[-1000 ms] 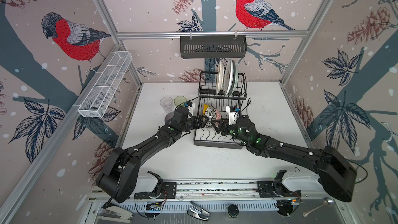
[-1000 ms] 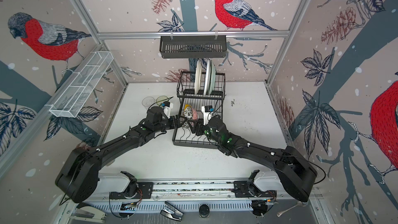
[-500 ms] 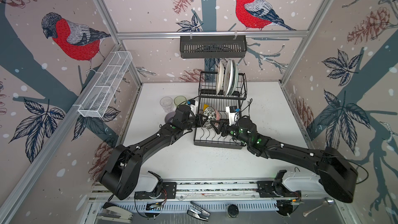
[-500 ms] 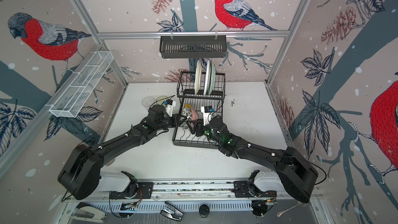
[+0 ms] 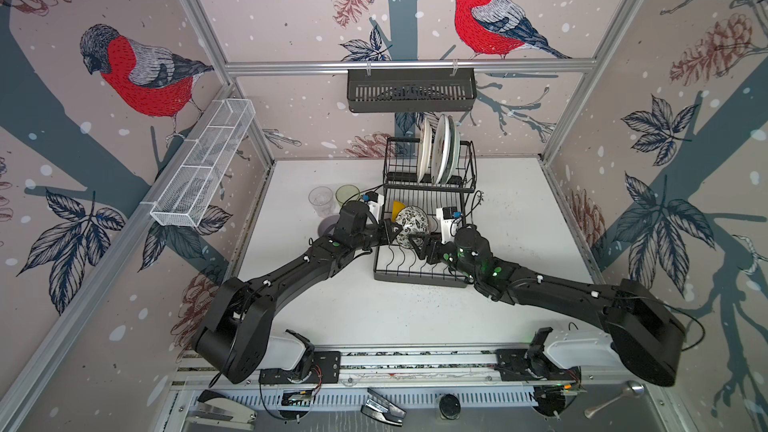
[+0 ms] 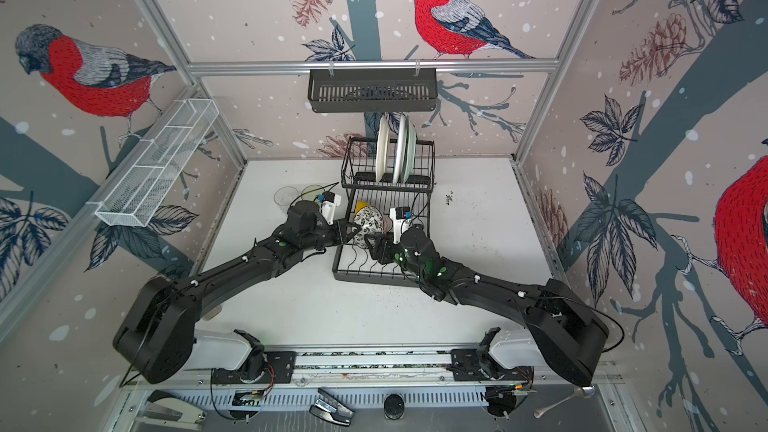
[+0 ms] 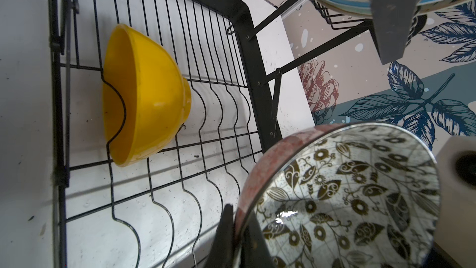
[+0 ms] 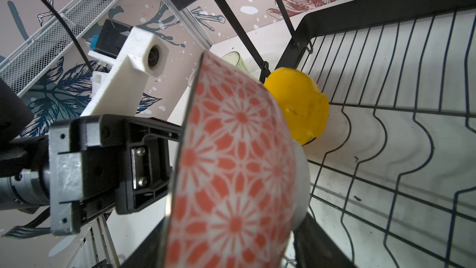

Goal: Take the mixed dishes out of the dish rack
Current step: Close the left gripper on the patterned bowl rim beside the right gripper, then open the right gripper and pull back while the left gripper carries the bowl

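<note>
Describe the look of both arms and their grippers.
The left arm and right arm are matt black with bulky rounded joints, small white dots and green marks. Each wrist bears a white printed camera mount with a blue plug and thin black cable. The left gripper and right gripper have black angular fingers.

1. Both top views hung high at six o'clock, far off, facing twelve, sharing the whole dish rack [image 5: 415, 279].
2. The left wrist view faced two o'clock, close against the pink-patterned bowl [image 7: 347, 202].
3. The right wrist view faced ten o'clock, equally close; both wrist views shared the yellow bowl [image 7: 144, 94].
</note>
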`<state>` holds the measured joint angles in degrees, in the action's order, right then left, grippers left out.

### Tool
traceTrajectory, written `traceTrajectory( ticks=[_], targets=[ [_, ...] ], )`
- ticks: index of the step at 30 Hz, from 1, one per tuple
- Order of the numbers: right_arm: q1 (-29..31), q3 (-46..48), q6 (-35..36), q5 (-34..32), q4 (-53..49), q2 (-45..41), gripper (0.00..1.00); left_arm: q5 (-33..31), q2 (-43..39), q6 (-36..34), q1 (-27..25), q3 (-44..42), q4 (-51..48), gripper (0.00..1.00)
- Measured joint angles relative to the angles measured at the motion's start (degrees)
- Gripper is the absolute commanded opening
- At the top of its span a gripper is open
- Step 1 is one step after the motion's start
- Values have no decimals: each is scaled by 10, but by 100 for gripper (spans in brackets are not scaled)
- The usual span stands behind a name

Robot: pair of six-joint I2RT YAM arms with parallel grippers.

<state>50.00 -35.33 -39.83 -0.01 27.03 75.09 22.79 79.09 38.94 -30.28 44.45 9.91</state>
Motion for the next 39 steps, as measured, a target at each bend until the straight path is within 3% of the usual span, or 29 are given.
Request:
traceTrajectory(
  ticks=[8, 20, 39],
  targets=[
    [2, -2, 10, 9, 2, 0, 90, -11, 0, -2, 0, 6, -15, 0],
    [16, -7, 31, -33, 5, -10, 98, -105, -33, -26, 12, 13, -120, 0],
    [18, 19, 44, -75, -2, -51, 98, -214, -97, -77, 205, 32, -305, 0]
  ],
)
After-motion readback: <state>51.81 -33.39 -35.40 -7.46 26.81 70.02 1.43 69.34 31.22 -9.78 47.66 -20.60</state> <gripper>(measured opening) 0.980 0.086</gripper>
